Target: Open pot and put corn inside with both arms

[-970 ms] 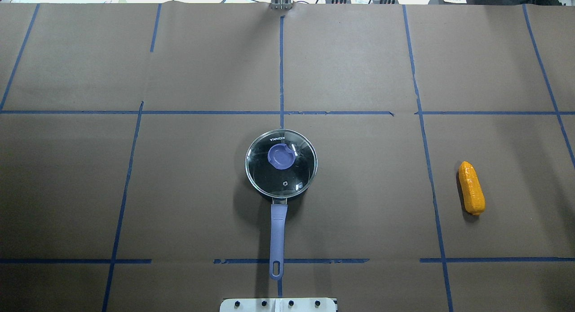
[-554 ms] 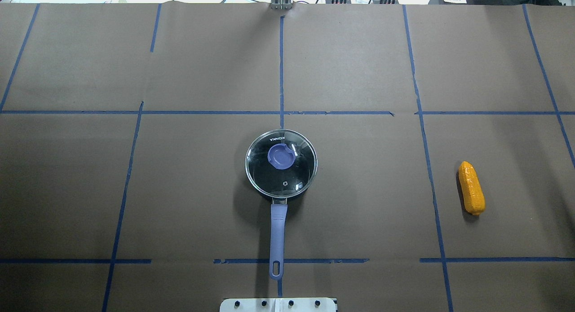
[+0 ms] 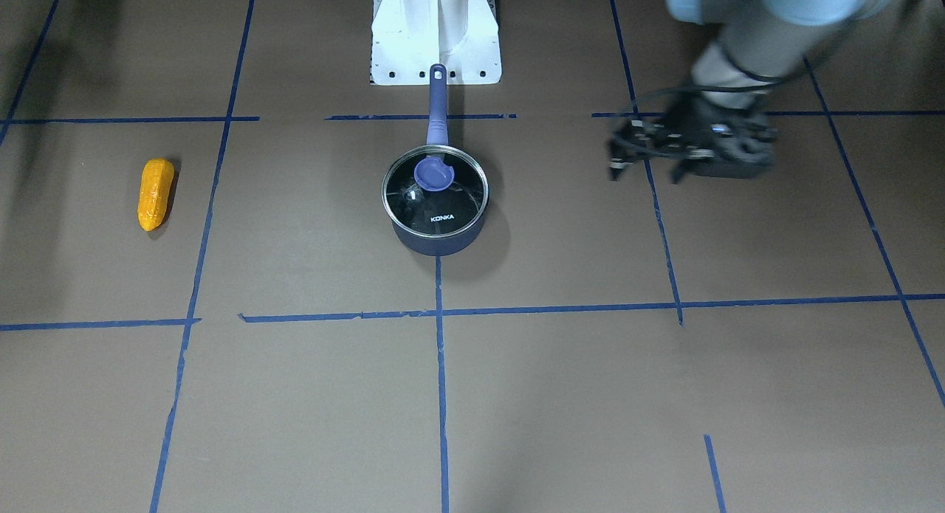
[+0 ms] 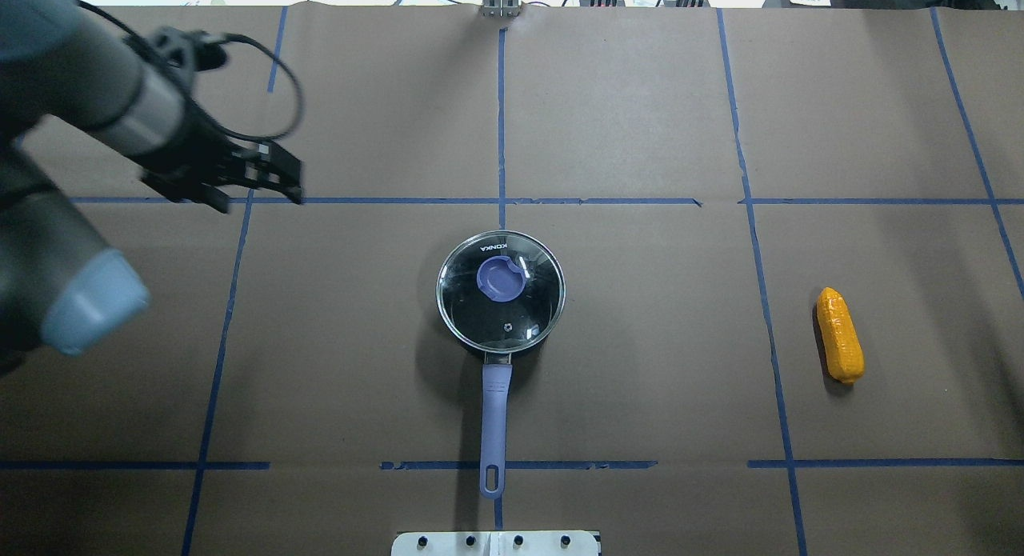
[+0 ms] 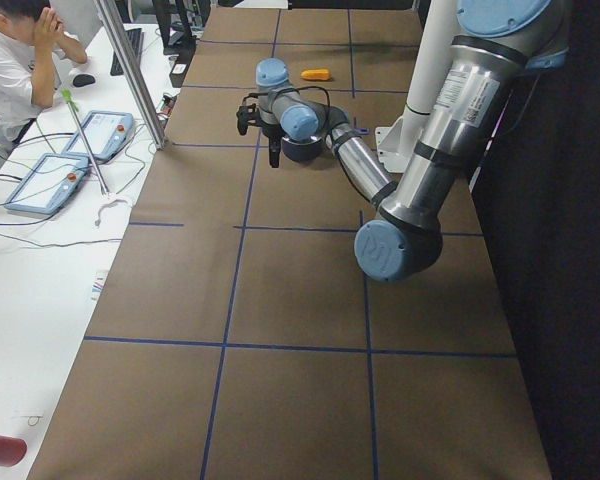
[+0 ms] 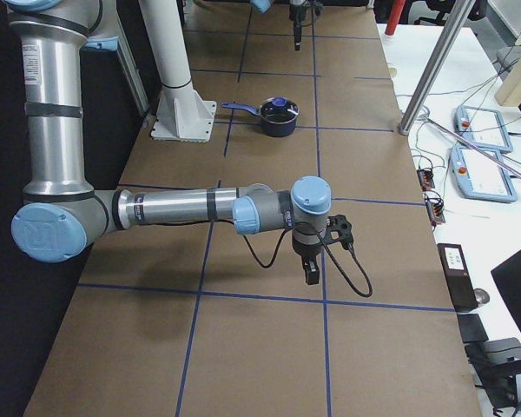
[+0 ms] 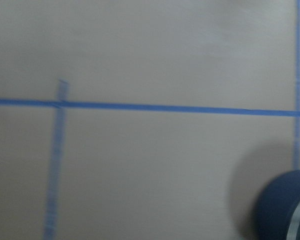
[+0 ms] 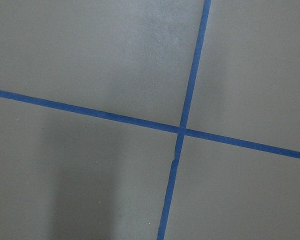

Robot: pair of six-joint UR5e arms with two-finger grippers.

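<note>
The brown paper-covered tabletop [image 4: 640, 116] is crossed by blue tape lines [image 4: 400, 200] that mark it into squares. The left arm [image 4: 96, 100] reaches in over the robot's left side of it, its elbow joint capped in light blue. The right arm [image 6: 174, 208] stretches out level over the far right end, seen only from the side camera there. The white base stand [image 3: 435, 26] sits at the robot's edge, at the middle.

The pot [image 3: 437, 241] stands upright near the centre of the tabletop, just in front of the base stand, its long purple-blue handle [image 4: 494, 428] pointing back toward the robot. The round glass lid [image 4: 512, 320] sits on it, closing it, with the purple knob [image 4: 502, 279] at the middle and "KONKA" printed on the glass.

The left tool [image 3: 646, 171] hangs above the tabletop, well apart from the pot on the robot's left, its two fingers spread with nothing between them. The right tool [image 6: 312, 276] points down over a tape crossing; I cannot tell whether its fingers are apart or together.

The corn [image 4: 839, 336] lies flat on the robot's right side of the tabletop, well apart from the pot, just beyond a tape line, its tapered end pointing away from the robot.
</note>
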